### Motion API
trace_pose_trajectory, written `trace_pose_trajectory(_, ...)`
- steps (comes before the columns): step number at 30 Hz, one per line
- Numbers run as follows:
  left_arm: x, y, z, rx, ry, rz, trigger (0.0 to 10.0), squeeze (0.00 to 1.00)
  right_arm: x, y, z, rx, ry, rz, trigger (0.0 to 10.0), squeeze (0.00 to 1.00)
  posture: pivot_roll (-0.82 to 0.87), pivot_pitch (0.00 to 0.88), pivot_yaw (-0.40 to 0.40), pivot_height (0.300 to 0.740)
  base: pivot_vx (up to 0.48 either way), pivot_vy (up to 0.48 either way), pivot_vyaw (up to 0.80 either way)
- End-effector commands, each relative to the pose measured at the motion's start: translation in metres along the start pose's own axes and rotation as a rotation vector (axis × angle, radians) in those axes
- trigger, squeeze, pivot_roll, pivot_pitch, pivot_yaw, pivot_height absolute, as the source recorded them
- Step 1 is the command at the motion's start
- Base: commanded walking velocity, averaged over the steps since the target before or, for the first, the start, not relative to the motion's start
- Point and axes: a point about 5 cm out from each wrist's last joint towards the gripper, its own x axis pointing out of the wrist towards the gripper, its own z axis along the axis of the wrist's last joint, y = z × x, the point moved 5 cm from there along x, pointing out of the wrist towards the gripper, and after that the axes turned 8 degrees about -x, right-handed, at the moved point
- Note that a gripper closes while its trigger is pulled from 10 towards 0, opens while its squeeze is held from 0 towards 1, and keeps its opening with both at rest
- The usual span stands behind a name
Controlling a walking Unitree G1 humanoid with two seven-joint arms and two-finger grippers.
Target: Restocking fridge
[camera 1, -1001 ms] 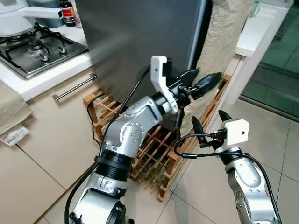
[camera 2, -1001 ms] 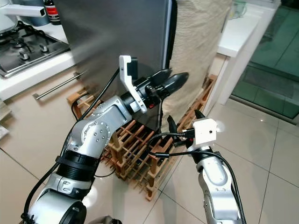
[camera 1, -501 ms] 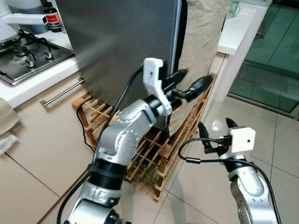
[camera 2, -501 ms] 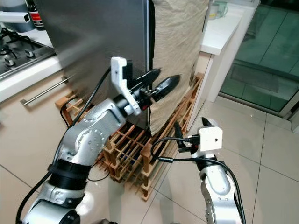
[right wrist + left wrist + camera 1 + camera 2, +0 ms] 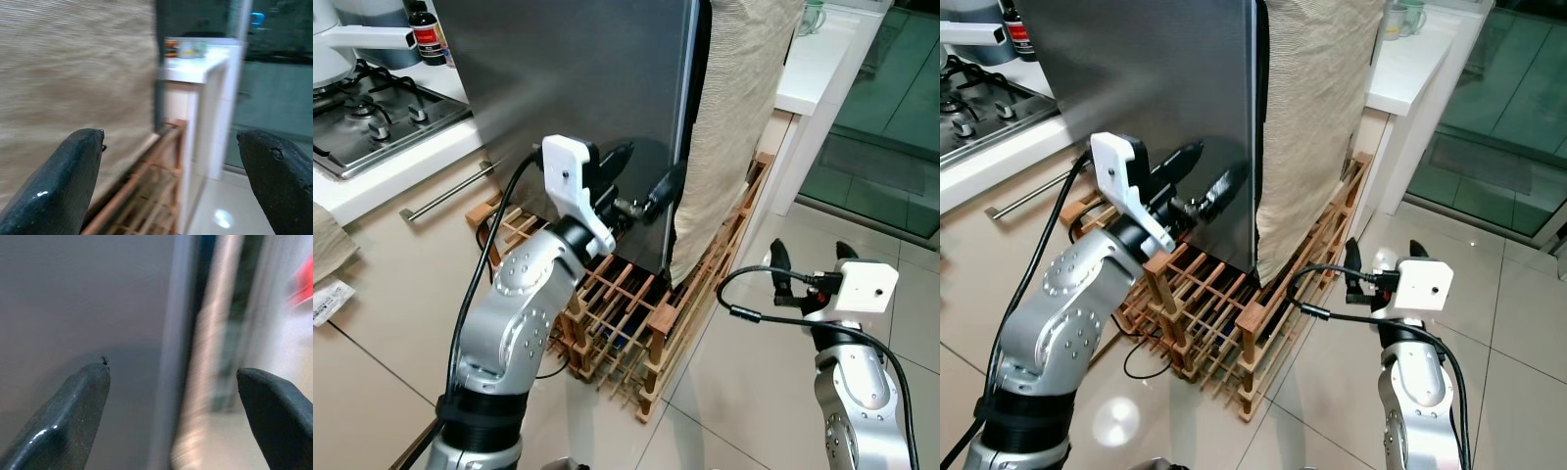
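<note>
Brushed-metal fridge (image 5: 578,78), wooden rack (image 5: 636,313)

The fridge (image 5: 587,88) is standing at centre, with a cloth (image 5: 734,117) hanging along its right side. A wooden rack (image 5: 636,313) is lying on the floor (image 5: 734,392) at the fridge's foot, reaching out before it. To the left, a tabletop (image 5: 401,162) is carrying a stove (image 5: 382,113), with a bottle (image 5: 428,39) standing behind it. To the right, beyond the cloth, a second tabletop (image 5: 818,69) is bearing a mug (image 5: 813,15). The left gripper (image 5: 641,181) is sitting just before the fridge's lower front, above the rack; the right gripper (image 5: 808,257) is sitting over the floor, right of the rack.
</note>
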Motion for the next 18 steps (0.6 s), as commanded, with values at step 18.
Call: trace_pose_trajectory(18,-0.011,0.039,-0.022,-0.062,0.002,0.239,10.0,0.00,0.005,0.007,-0.002,-0.064,0.013,0.027,10.0,0.00,-0.06,0.000,0.052,0.727,0.000,0.107,-0.57)
